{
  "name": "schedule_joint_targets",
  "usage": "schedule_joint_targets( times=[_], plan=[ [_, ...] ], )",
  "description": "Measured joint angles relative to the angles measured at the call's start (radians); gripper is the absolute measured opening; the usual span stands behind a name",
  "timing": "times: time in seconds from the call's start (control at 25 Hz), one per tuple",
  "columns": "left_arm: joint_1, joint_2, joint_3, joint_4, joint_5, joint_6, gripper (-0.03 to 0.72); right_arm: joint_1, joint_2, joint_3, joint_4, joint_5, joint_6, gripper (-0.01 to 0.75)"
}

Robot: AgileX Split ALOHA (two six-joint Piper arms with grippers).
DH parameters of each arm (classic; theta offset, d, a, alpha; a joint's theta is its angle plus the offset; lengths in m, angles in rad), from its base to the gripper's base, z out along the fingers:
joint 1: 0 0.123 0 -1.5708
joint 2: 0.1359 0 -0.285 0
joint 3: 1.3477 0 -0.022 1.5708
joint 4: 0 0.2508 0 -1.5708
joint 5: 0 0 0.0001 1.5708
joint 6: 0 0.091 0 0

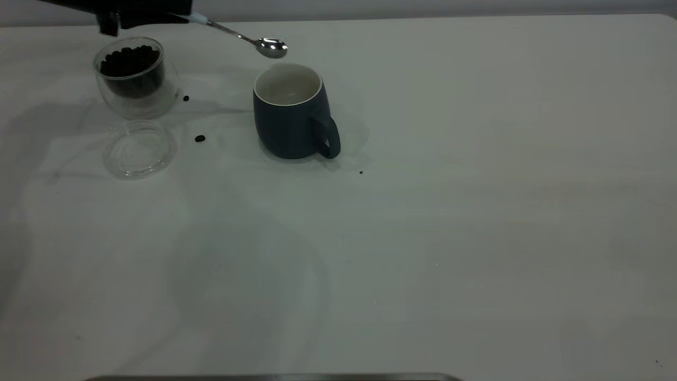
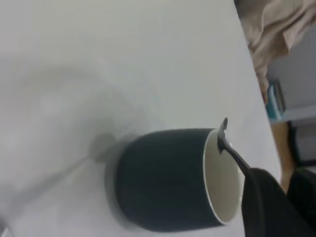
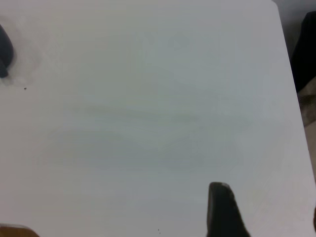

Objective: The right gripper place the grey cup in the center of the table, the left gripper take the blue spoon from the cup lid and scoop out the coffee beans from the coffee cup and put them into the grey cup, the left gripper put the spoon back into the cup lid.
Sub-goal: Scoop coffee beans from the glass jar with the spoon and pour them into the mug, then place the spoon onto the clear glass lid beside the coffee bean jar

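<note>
- Cup lid (image 1: pixel 139 148): clear, flat on the table (image 1: pixel 423 238), nothing in it; loose beans (image 1: pixel 199 138) lie beside it.
- Grey cup (image 1: pixel 292 112): upright, white inside looks bare.
- Coffee cup (image 1: pixel 135 75): holds coffee beans (image 1: pixel 129 61).
- Left gripper (image 1: pixel 177 16): pinches the blue spoon (image 1: pixel 240 37), bowl just above the grey cup's rim; the left wrist view alone shows the bowl edge-on.
- Right gripper (image 3: pixel 223 210): seen only in its wrist view; fingers — cannot tell.

The grey cup (image 1: pixel 292 114) stands on the table (image 1: pixel 476 238) toward the far edge, left of the middle. The coffee cup (image 1: pixel 135 76) sits near the far-left corner with coffee beans (image 1: pixel 129 61) in it. The cup lid (image 1: pixel 139 148) lies just in front of it. Two loose beans (image 1: pixel 200 138) lie between the cups. The blue spoon (image 1: pixel 254 42) hangs above the table just behind the grey cup.
</note>
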Motion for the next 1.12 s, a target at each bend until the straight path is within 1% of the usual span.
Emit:
schedule_joint_targets(
  times=[0.16, 0.36, 0.52, 0.64, 0.76, 0.92, 1.12],
  plan=[
    [0.061, -0.049, 0.000, 0.058, 0.000, -0.090, 0.129, 0.000, 0.000, 0.000, 0.000, 0.000, 0.000, 0.402],
    [0.173, -0.148, 0.000, 0.158, 0.000, -0.222, 0.129, 0.000, 0.000, 0.000, 0.000, 0.000, 0.000, 0.402],
    [0.241, -0.243, 0.000, 0.189, 0.000, -0.267, 0.129, 0.000, 0.000, 0.000, 0.000, 0.000, 0.000, 0.402],
    [0.252, -0.321, 0.011, 0.255, 0.000, -0.324, 0.129, 0.000, 0.000, 0.000, 0.000, 0.000, 0.000, 0.402],
    [0.237, -0.397, 0.088, 0.330, 0.000, -0.339, 0.129, 0.000, 0.000, 0.000, 0.000, 0.000, 0.000, 0.402],
    [0.235, -0.437, 0.234, 0.365, 0.000, -0.259, 0.129, 0.000, 0.000, 0.000, 0.000, 0.000, 0.000, 0.402],
    [0.275, -0.390, 0.386, 0.372, 0.000, -0.163, 0.129, 0.000, 0.000, 0.000, 0.000, 0.000, 0.000, 0.402]
  ],
)
